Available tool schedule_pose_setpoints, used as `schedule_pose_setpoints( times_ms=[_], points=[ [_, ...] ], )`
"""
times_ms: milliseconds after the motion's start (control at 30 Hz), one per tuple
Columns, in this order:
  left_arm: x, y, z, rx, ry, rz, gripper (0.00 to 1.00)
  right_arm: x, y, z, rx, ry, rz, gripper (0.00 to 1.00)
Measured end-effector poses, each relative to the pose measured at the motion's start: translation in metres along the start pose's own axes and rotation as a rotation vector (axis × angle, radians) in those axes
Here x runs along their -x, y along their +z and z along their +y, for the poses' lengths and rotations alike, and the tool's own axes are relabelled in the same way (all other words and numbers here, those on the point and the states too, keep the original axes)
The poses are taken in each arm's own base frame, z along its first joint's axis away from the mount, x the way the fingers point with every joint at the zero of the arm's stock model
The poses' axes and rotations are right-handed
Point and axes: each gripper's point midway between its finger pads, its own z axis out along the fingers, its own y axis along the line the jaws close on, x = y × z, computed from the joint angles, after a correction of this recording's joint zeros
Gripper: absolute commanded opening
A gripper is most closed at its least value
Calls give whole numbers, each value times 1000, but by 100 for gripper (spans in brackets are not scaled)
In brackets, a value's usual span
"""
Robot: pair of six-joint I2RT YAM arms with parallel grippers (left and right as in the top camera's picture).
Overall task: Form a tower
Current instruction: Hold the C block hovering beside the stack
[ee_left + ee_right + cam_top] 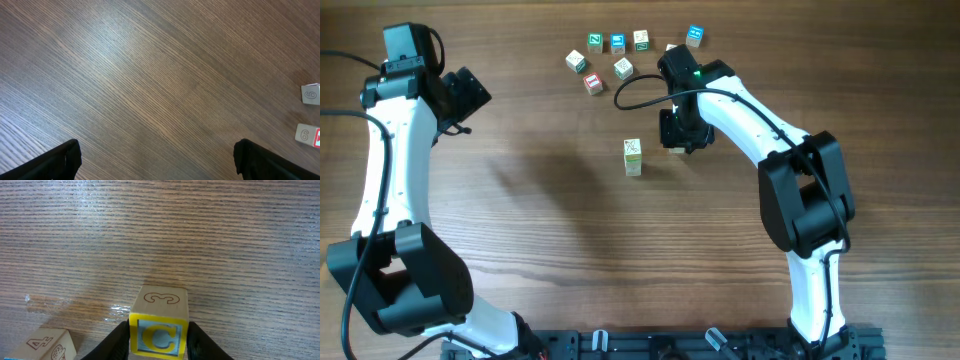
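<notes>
Yellow C cube (pixel 159 332) is clamped in the right fingers (pixel 678 135); the tower (pixel 633 157) stands near, at their eight o'clock on the bench (pixel 550 230). Far off at ten o'clock, the left fingers (pixel 470 93) gape.

Table (pixel 210 235) woodgrain, faint sheen; cube (pixel 159 305) pale wood.

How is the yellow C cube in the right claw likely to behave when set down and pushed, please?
The yellow C cube looks like rigid wood, so probably stiff and light. Flat faces suggest sliding, not rolling. Smooth sides might slip in the right claw.
</notes>
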Motion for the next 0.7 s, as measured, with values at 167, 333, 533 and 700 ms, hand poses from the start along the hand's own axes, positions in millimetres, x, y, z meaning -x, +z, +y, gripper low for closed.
schedule_pose_setpoints(
  times_ms=[167, 333, 533, 700],
  points=[
    [0, 0, 0, 0, 0, 0, 100, 0, 0, 0, 0, 0, 0, 40],
    [0, 0, 0, 0, 0, 0, 100, 0, 0, 0, 0, 0, 0, 40],
    [0, 0, 0, 0, 0, 0, 100, 0, 0, 0, 0, 0, 0, 47],
    [0, 0, 0, 0, 0, 0, 100, -1, 0, 0, -1, 1, 2, 48]
  ],
)
